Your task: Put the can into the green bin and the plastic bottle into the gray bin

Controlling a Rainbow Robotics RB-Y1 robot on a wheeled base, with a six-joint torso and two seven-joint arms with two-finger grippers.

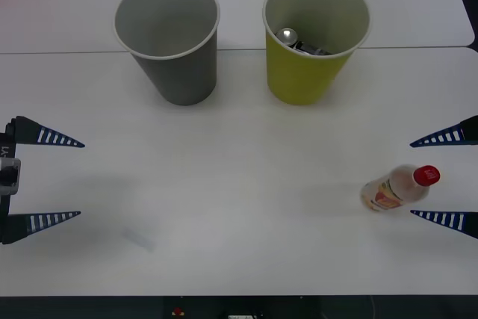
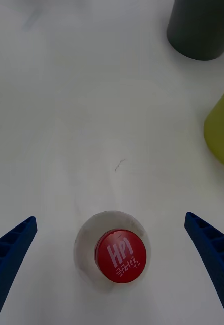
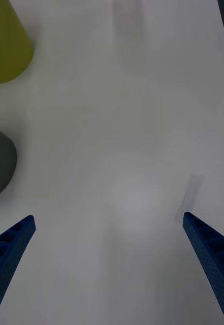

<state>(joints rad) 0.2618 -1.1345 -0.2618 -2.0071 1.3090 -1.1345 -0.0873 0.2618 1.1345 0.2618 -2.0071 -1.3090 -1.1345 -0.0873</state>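
White table (image 1: 239,244), right pincer (image 1: 447,177) wide open around plastic bottle (image 1: 396,187), left pincer (image 1: 63,178) wide open, empty.

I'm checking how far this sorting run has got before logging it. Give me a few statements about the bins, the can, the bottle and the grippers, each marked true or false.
1. The can lies inside the green bin. True.
2. The plastic bottle is already in the gray bin. False: it stands on the table between the open fingers of the right gripper.
3. The left gripper holds nothing. True: it is open above bare table.
4. The green bin stands on the robot's left of the gray bin. False: it stands on the gray bin's right.
5. The bottle has a blue cap. False: the cap is red.
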